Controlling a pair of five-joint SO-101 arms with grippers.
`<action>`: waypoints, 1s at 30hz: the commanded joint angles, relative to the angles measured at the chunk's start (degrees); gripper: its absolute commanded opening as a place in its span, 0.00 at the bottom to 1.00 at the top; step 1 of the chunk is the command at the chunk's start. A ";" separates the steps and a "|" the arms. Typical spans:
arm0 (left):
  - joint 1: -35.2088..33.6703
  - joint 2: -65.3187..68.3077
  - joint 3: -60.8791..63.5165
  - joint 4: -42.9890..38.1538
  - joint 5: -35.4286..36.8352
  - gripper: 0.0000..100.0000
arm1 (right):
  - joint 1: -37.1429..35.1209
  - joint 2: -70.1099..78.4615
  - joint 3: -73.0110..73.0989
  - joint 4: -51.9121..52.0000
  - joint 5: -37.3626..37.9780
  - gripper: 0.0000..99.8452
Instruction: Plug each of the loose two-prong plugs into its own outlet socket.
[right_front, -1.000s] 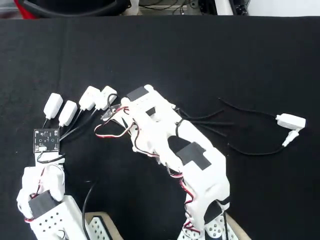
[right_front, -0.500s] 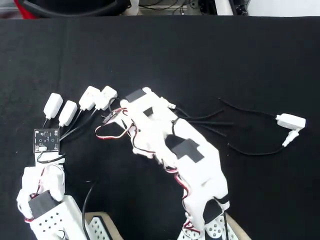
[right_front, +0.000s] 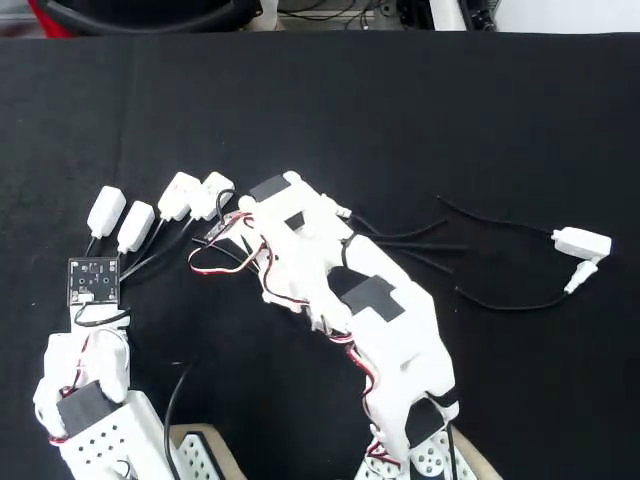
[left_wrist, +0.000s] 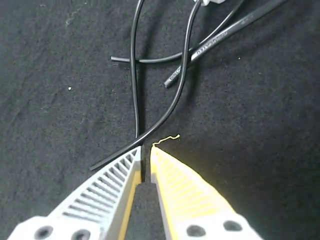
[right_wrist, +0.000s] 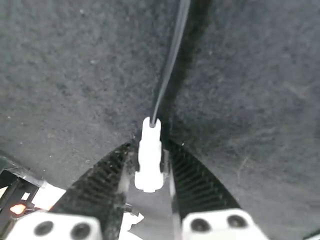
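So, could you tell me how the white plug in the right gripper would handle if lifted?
The white plug looks small and rigid, so probably light. Its thin cable bends loosely, so likely floppy. The right gripper pinches its smooth sides; it might slip.

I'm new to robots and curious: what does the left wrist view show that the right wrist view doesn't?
Left wrist view: the left gripper shut and empty beside a thin black cable, with loose cable ends crossing beyond. Right wrist view: the right gripper clamped on a small white plug. Shared: the black tablecloth and a shut gripper.
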 joint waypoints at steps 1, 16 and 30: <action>0.57 -0.53 -0.04 0.18 -0.35 0.05 | -0.53 -0.66 -2.59 -0.35 -0.97 0.06; 0.75 -0.53 -0.13 -0.09 -0.18 0.05 | 4.66 -21.76 9.36 -10.90 -15.03 0.01; 10.33 -0.53 -16.66 0.00 15.82 0.05 | 7.38 -84.44 53.67 -42.55 -25.49 0.01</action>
